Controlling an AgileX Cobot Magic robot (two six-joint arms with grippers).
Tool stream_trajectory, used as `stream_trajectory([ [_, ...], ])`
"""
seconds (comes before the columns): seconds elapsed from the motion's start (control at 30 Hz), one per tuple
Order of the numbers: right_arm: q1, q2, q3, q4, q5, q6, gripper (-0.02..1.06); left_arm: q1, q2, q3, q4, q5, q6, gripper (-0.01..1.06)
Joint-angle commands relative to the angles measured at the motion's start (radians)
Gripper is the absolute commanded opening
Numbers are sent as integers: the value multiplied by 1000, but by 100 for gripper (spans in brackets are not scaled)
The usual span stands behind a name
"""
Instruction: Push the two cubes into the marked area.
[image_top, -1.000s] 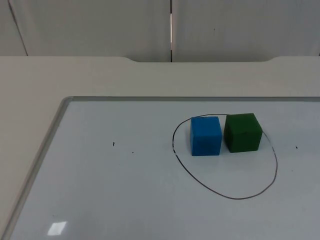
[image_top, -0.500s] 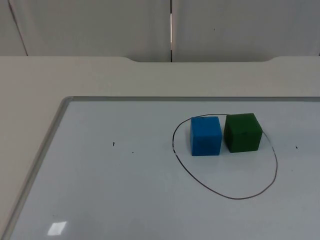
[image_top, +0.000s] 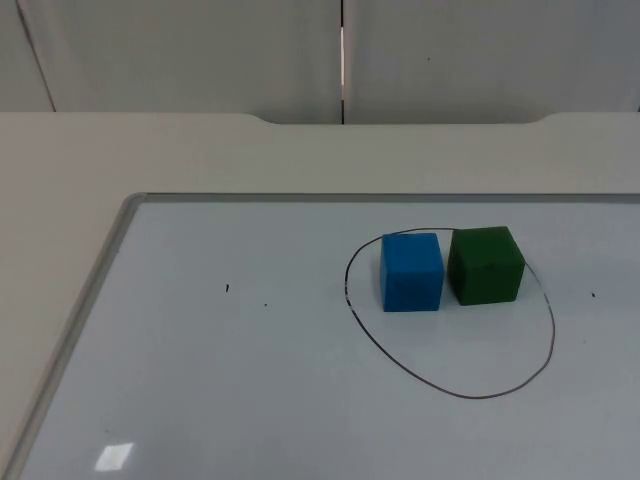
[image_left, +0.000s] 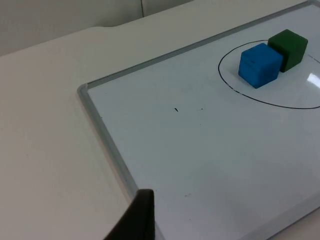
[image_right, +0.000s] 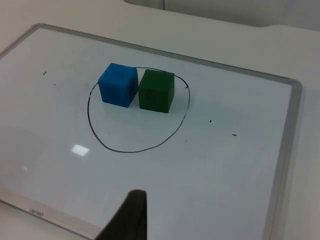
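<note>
Two cubes sat inside the drawn ring (image_top: 450, 318) on the whiteboard (image_top: 200, 380), toward its far edge and right of the board's middle. The blue cube (image_top: 411, 271) stood on the left, the green cube (image_top: 486, 265) just beside it on the right, faces nearly touching, both within the ring's far part. Each rested flat; being cubes, neither had a long axis. The pair lined up roughly along the board's far edge. A fingertip of the left gripper (image_left: 135, 220) hung over the board's near left edge; a fingertip of the right gripper (image_right: 130, 217) hung near its near edge. Whether either claw was open or closed could not be told.
</note>
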Motion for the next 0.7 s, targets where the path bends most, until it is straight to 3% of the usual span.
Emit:
stream_trajectory([
  [0.0,4,-3,2,1,-1,-2,105,2,-5,4,4,3,-8,105],
  [0.4,-8,-3,2,1,-1,-2,105,2,-5,4,4,3,-8,105],
  [0.67,-176,-3,2,3,-3,-2,105,2,-5,4,4,3,-8,105],
])
